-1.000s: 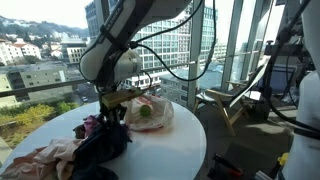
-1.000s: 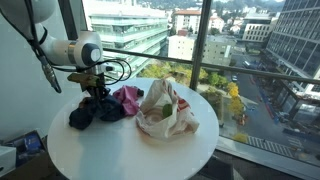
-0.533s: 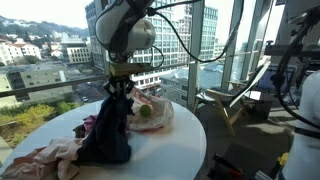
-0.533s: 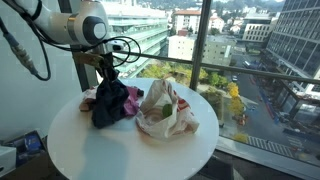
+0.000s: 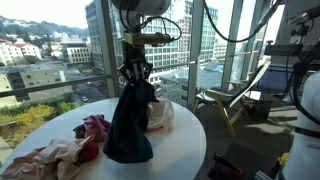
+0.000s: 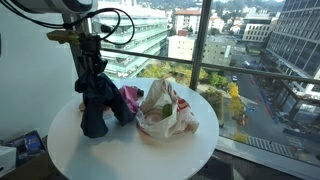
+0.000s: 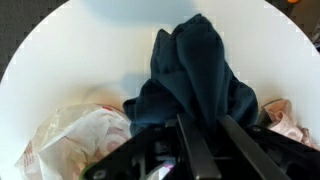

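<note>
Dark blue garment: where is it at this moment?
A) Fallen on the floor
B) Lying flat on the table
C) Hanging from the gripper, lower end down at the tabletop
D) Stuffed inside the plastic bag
C: in both exterior views the dark blue garment hangs stretched from the gripper, which pinches its top, while its lower end reaches the white table.

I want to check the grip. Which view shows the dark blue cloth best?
An exterior view: the dark blue cloth hangs full-length from the hand. In an exterior view it looks smaller and darker; the wrist view shows only bunched folds.
</note>
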Robot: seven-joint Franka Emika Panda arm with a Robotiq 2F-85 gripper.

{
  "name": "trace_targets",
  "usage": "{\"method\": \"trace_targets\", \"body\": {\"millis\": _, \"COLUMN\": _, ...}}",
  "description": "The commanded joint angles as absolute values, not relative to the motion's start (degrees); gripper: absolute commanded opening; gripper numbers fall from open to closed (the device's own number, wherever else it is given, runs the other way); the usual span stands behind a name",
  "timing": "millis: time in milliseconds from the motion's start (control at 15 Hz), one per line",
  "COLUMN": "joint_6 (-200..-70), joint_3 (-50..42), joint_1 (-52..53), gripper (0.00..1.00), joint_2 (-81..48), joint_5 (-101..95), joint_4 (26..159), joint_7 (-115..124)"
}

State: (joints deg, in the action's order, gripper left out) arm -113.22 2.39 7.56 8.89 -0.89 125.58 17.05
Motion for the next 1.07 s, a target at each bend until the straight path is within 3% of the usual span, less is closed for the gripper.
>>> {"method": "trace_targets", "body": {"millis": 0, "joint_6": -107.03, "joint_3": 3.53, "joint_1": 6.64, "gripper": 0.04, "joint_2": 11.66, "joint_5": 1.60, "joint_4": 126.95, "joint_7": 12.49}}
{"method": "trace_targets", "body": {"millis": 267, "joint_6": -106.01, "joint_3": 4.19, "joint_1": 6.90, "gripper": 0.04, "joint_2": 7.36, "joint_5": 3.31, "joint_4": 128.89, "joint_7": 8.86}}
{"method": "trace_targets", "body": {"millis": 600, "joint_6": -124.53, "joint_3": 6.47, "joint_1": 7.14, "gripper": 0.04, "joint_2": 1.41, "joint_5": -8.22, "joint_4": 135.38, "joint_7": 13.98}}
{"method": "trace_targets", "body": {"millis": 1000, "joint_6": -143.28, "joint_3": 6.15, "joint_1": 7.63, "gripper": 0.04, "joint_2": -4.22, "joint_5": -9.06, "joint_4": 140.15, "joint_7": 15.13}}
